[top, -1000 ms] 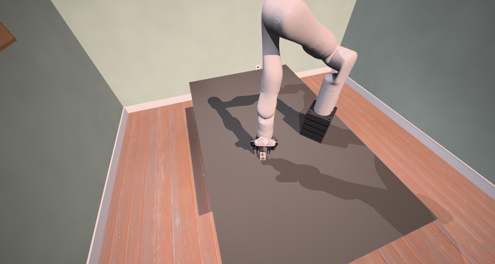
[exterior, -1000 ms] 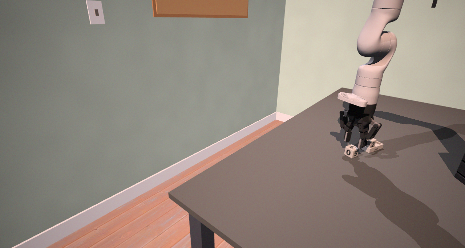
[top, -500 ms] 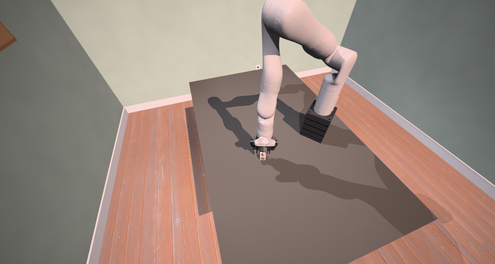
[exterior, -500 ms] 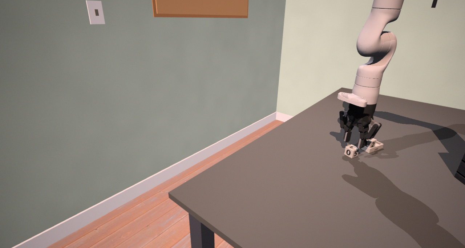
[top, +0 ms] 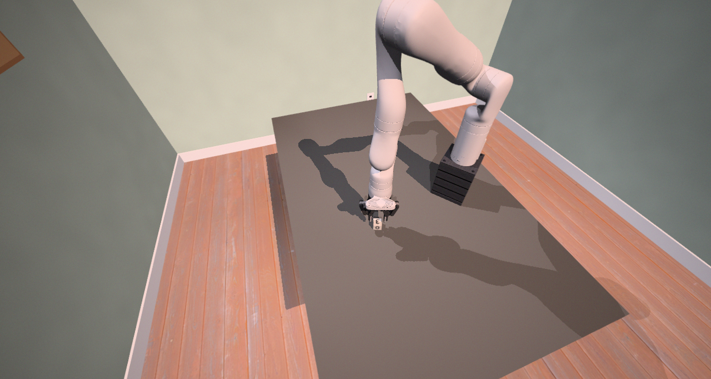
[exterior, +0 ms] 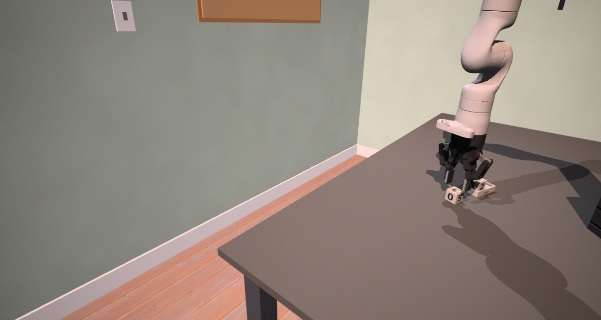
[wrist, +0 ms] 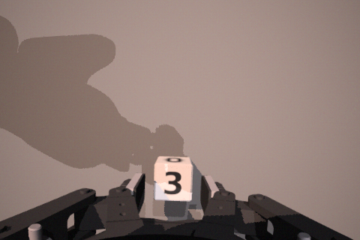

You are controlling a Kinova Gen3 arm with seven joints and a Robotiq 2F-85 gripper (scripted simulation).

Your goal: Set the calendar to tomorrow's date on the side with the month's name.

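Note:
A pale digit cube rests on the brown table outside the tray, with 0 and 5 on its sides. In the wrist view it shows a 3 on top, and it also shows in the top view. My gripper points straight down over this cube. Its fingers stand half open on either side of the cube, with a thin gap on each side. Just behind it, the small pale tray lies flat and holds the second cube, which shows a 2.
The arm's black base block stands at the table's right edge. The table's left edge lies not far from the cubes. The tray is hidden under the gripper in the top view.

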